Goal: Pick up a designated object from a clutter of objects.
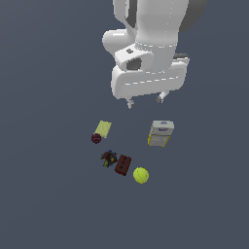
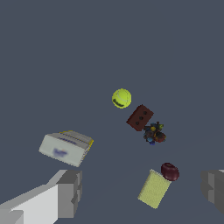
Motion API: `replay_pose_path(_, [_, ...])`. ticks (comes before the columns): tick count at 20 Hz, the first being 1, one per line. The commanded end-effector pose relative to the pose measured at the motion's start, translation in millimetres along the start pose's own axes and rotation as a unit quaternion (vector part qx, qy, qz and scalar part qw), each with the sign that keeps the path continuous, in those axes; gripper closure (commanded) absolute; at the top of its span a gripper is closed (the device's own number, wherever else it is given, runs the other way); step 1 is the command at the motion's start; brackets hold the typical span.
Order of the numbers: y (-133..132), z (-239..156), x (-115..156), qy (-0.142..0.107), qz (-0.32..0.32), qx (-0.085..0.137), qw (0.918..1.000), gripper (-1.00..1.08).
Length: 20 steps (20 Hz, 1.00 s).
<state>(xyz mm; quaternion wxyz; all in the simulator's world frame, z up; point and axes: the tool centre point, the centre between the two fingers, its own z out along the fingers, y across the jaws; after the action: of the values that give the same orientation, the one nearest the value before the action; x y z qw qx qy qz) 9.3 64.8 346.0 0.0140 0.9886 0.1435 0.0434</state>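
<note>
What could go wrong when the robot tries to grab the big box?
1. The gripper hangs open well above the floor and not right over the box, so it could come down off-centre and only clip an edge.
2. The box looks wide next to the open fingers. Taken across its long side, it might not fit and could get pushed away.
3. The sponge is pale too; aiming there would pick the wrong thing.

The grey-white carton box (image 1: 161, 133) looks like matt printed cardboard, and the flat sponge (image 1: 102, 129) like pale textured foam. The tennis ball (image 1: 141, 175) looks felt-like, the maroon ball (image 1: 96, 138) faintly glossy, and the brick (image 1: 123, 165) dull with pitted holes.
</note>
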Motion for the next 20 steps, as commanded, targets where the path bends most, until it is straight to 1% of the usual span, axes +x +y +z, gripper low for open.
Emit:
replay_pose_path(1, [-7, 8, 0, -0.002, -0.032, 0.001, 0.9995, -0.92])
replay_pose_path(5, [-19, 22, -1, -0.006, -0.092, 0.003, 0.9957, -0.92])
replay_pose_path(10, [-35, 41, -3, -0.01, -0.169, 0.007, 0.9855, -0.92])
replay_pose_path(15, [-52, 59, -6, -0.014, -0.245, 0.012, 0.9694, -0.92])
replay_pose_path(20, [-68, 76, -10, -0.017, -0.319, 0.017, 0.9474, -0.92])
